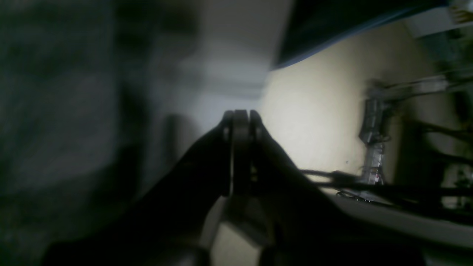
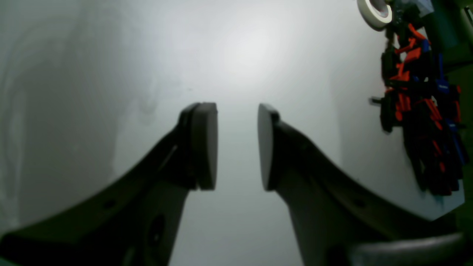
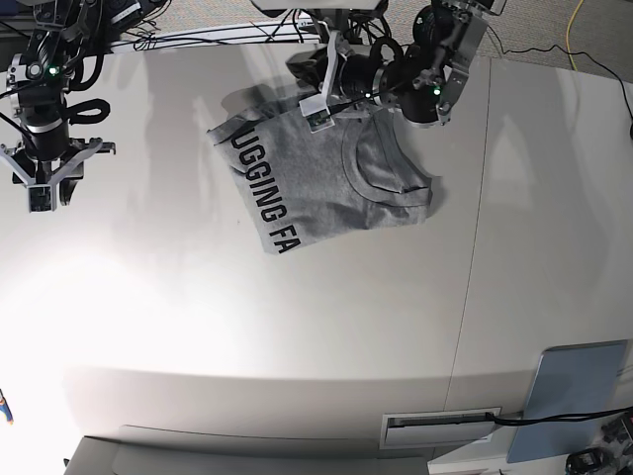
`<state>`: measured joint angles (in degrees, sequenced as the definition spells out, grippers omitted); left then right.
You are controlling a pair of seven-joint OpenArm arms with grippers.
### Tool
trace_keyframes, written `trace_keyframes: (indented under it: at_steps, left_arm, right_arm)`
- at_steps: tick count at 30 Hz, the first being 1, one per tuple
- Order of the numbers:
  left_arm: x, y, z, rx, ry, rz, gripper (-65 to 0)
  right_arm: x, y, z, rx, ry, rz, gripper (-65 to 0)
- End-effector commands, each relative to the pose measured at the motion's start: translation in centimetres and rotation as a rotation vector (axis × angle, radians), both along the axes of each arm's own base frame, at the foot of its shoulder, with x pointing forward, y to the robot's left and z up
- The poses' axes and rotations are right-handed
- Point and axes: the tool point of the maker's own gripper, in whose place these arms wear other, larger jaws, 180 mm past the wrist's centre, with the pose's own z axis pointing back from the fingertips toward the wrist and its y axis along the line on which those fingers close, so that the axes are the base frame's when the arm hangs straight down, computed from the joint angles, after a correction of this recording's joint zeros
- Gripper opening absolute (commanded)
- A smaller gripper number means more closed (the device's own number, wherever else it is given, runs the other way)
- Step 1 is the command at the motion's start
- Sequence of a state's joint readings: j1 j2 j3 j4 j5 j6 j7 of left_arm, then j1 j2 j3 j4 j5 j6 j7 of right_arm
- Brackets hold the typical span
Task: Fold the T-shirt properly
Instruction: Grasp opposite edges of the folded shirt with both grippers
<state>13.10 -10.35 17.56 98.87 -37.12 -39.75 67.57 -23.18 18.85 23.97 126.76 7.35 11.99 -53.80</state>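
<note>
The T-shirt (image 3: 326,183) lies partly folded at the far middle of the white table (image 3: 297,327). It is heather grey, with black block letters along its left side and the ribbed neck (image 3: 381,188) turned up. My left gripper (image 3: 318,114) is above the shirt's far edge. In the left wrist view its jaws (image 1: 240,114) are shut, with blurred grey cloth (image 1: 55,129) to their left. I cannot tell if any cloth is caught between them. My right gripper (image 3: 45,190) hangs over bare table at the far left. It is open (image 2: 236,146) with nothing between its pads.
A heap of orange, blue and black parts (image 2: 421,122) and a roll of tape (image 2: 375,11) lie near the right gripper. A grey-blue panel (image 3: 579,391) sits at the near right corner. Cables (image 3: 198,40) run along the table's far edge.
</note>
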Motion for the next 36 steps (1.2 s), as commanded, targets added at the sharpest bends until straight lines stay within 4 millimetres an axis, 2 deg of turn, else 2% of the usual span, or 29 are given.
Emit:
trace_keyframes:
  at_steps: [1,5,11,15,19,23,29,32,36]
  left_arm:
    - [0.7,0.3,0.0,0.008,-0.024,0.014,-65.0]
    - [2.3,3.3,-2.2,0.15,-0.058,0.113,-65.0]
    - [4.3,9.5,-4.3,0.342,-0.093,0.251,-65.0]
    - [5.3,13.9,-5.4,0.501,-0.142,0.3,-65.0]
    - [6.7,16.6,-5.4,0.582,-0.208,0.365,-65.0]
    - [8.7,18.2,-4.7,0.582,-0.265,0.452,-65.0]
    - [11.5,19.8,-2.8,0.487,-0.299,0.596,-65.0]
    - [12.5,20.4,-2.3,0.441,-0.303,0.653,-65.0]
    - [12.8,19.6,-3.5,0.359,-0.247,0.661,-65.0]
  right_arm:
    - [0.5,-0.1,1.4,-0.031,-0.044,0.013,-46.8]
    - [0.8,0.8,1.3,0.022,-0.057,0.047,-47.5]
    - [1.8,3.3,0.2,0.108,-0.064,0.166,-57.2]
    - [3.5,5.1,-1.7,0.159,-0.035,0.222,-64.2]
    - [5.8,7.5,-3.8,0.209,0.002,0.285,-65.0]
    - [8.7,9.6,-5.3,0.223,0.016,0.315,-65.0]
    - [12.9,13.0,-7.4,0.287,0.052,0.358,-65.0]
    - [14.0,14.8,-8.8,0.31,0.097,0.385,-65.0]
    - [14.1,17.4,-10.4,0.311,0.157,0.447,-65.0]
